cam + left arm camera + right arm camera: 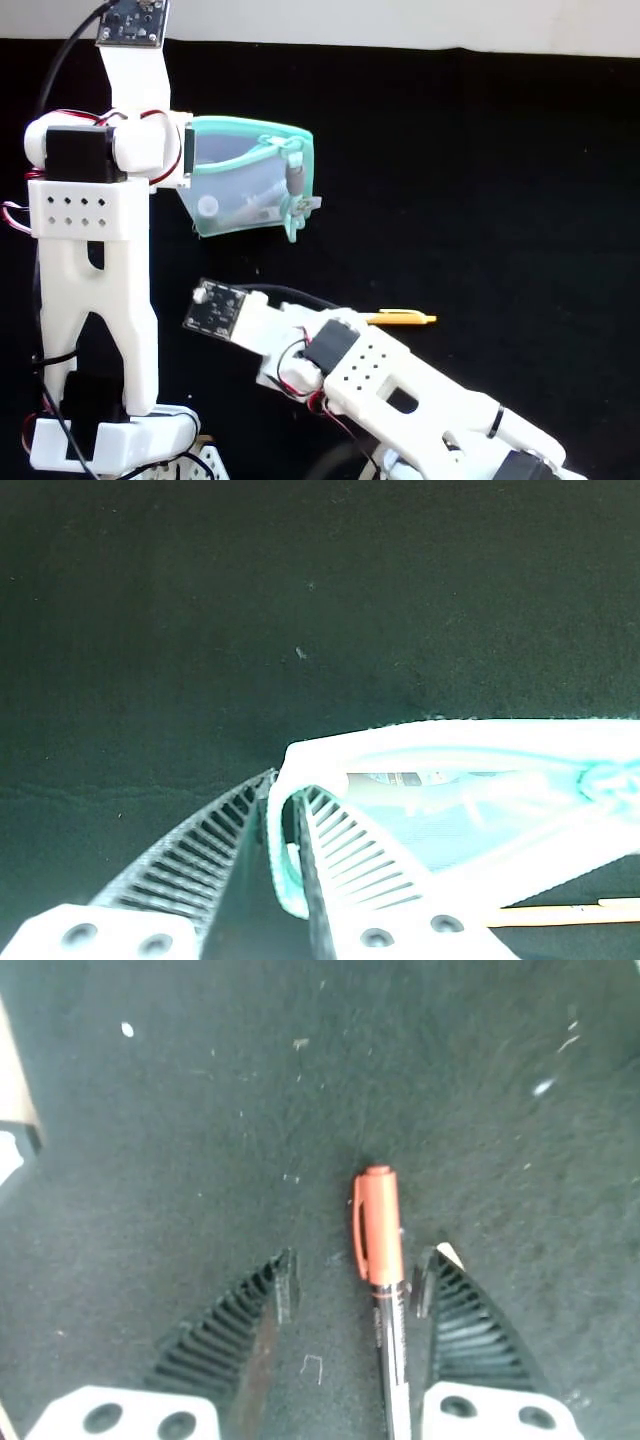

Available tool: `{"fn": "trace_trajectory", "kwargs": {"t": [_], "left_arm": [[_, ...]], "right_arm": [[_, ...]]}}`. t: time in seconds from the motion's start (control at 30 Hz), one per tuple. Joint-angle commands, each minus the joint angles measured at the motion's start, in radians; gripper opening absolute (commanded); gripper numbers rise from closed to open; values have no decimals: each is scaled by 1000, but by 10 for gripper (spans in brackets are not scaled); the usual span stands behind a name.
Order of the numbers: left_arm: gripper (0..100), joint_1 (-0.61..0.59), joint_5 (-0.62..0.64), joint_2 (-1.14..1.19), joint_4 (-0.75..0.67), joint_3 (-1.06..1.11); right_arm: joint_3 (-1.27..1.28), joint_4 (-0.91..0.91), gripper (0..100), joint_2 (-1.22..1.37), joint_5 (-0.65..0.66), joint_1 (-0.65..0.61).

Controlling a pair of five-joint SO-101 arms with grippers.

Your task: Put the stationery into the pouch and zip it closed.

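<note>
Black cloth-covered table (520, 150) with a pale wall (400, 20) behind it.
The dark fabric meets the pale strip along the table's far edge. Small white specks of lint (127, 1029) lie scattered across the cloth.

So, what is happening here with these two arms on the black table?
The left gripper is shut on the edge of the clear, mint-green zipper pouch, which has some pale items inside. The right gripper is open, low over the black table, with its fingers on either side of an orange capped pen that lies flat. The pen is not gripped yet and is outside the pouch, so the task is not finished.
</note>
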Motion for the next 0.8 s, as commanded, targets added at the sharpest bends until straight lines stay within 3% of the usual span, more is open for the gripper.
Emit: {"fn": "trace_trajectory", "kwargs": {"t": [0.0, 0.4, 0.77], "left_arm": [[7, -8, -11, 28, 2, 8], [7, -8, -11, 25, 2, 8], [7, -8, -11, 24, 2, 8]], "right_arm": [[70, -90, 194, -28, 46, -7], [188, -283, 194, -21, 57, -4], [191, -352, 180, 125, 92, -2]]}}
